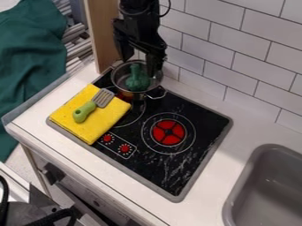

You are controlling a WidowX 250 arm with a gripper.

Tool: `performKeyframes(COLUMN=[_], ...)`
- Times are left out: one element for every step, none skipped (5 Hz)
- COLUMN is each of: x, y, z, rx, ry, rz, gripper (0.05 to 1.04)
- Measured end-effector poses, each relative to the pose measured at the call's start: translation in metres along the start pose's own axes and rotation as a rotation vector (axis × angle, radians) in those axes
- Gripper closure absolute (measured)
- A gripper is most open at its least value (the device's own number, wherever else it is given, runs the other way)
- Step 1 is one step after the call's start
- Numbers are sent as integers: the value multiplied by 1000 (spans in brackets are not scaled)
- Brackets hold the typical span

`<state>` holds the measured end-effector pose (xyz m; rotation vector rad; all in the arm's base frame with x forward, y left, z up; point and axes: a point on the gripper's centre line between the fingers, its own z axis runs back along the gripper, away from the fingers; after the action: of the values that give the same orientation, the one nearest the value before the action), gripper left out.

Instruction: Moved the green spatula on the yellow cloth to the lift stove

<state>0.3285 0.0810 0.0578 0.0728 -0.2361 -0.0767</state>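
Green-handled with a slotted metal head, the spatula (85, 111) lies across the folded yellow cloth (109, 118), which probably serves as a raised rest leaving the handle easy to grasp. The black two-finger gripper (140, 66), spread wide and empty, hangs over the silver metal pot (119, 79) holding a dark green toy (137, 81), perhaps keeping clear of the spatula.

Toy kitchen: stove (203, 150), sink (235, 187).
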Motion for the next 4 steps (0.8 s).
performKeyframes(x=[-7,-27,-35,-59], y=[-2,-2,-1,19], z=[-9,-17,-6,12], rx=[-9,16,2,32], ry=[31,26,-19,-35], rz=[6,29,63,141], gripper=[75,75,75,75])
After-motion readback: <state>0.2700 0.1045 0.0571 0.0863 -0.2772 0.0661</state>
